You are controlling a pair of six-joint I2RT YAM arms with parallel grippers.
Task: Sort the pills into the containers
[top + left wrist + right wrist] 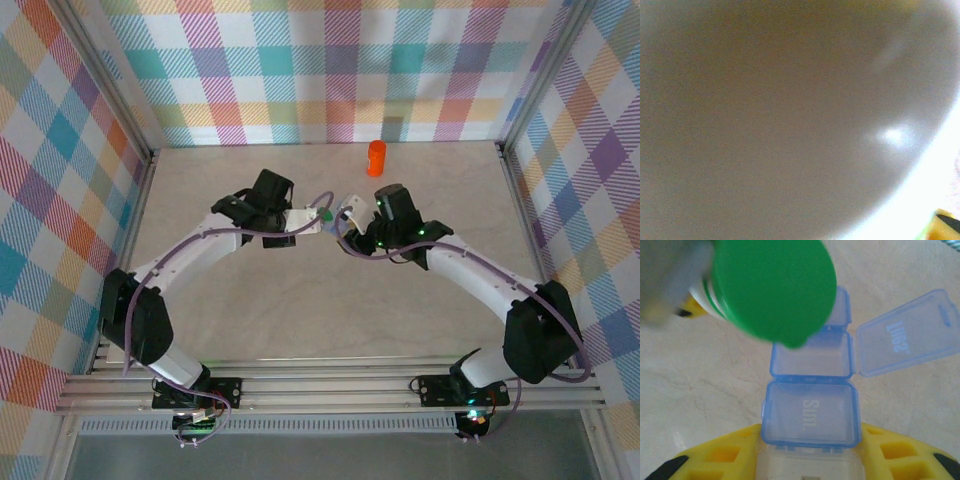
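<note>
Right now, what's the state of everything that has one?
left tool: shut on bottle.
right tool: shut on box.
bottle: green cap on, lying sideways.
box: Sun. lid shut, next lid open, that compartment looks empty.
orange bottle: upright, standing apart near the far wall.

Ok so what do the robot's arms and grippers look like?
The left arm and right arm have white links, black joints and purplish cables alongside. On the right gripper, the fingers are yellow and black; green lights glow behind it.
</note>
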